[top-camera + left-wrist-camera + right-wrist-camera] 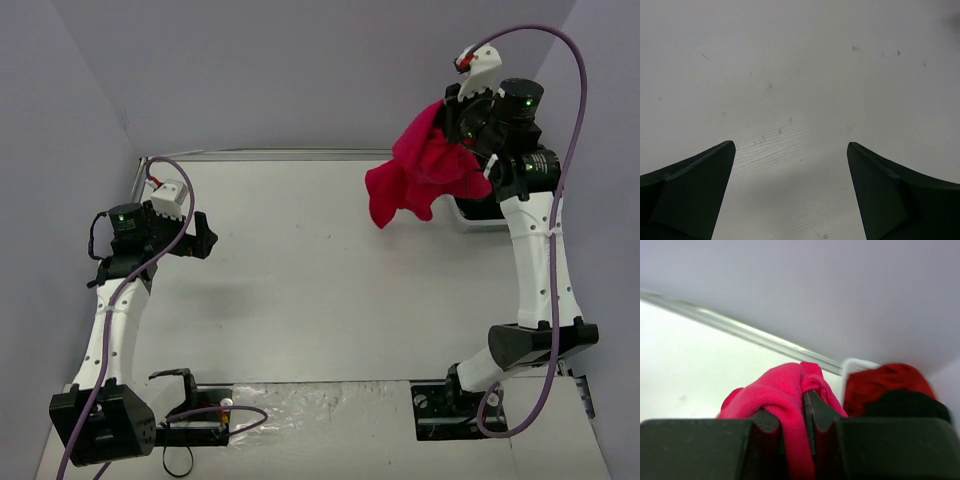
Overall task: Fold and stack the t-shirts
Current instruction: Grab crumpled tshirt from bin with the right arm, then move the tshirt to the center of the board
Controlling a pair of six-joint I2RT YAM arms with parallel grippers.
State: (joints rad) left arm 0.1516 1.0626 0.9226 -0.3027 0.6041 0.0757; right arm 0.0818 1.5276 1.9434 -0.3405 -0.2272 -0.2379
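A bright red t-shirt (425,170) hangs bunched in the air at the back right of the table, held up by my right gripper (452,120). In the right wrist view the right gripper (797,412) is shut on a fold of this red t-shirt (772,395). Behind it another red shirt (882,382) and a black shirt (905,402) lie in the white basket (850,365). My left gripper (200,240) is open and empty, well above the bare table at the left; its left wrist view (790,147) shows only tabletop between the fingers.
The white basket (470,215) stands at the back right, mostly hidden behind the right arm. A metal rail (280,153) runs along the table's back edge. Grey walls close the back and sides.
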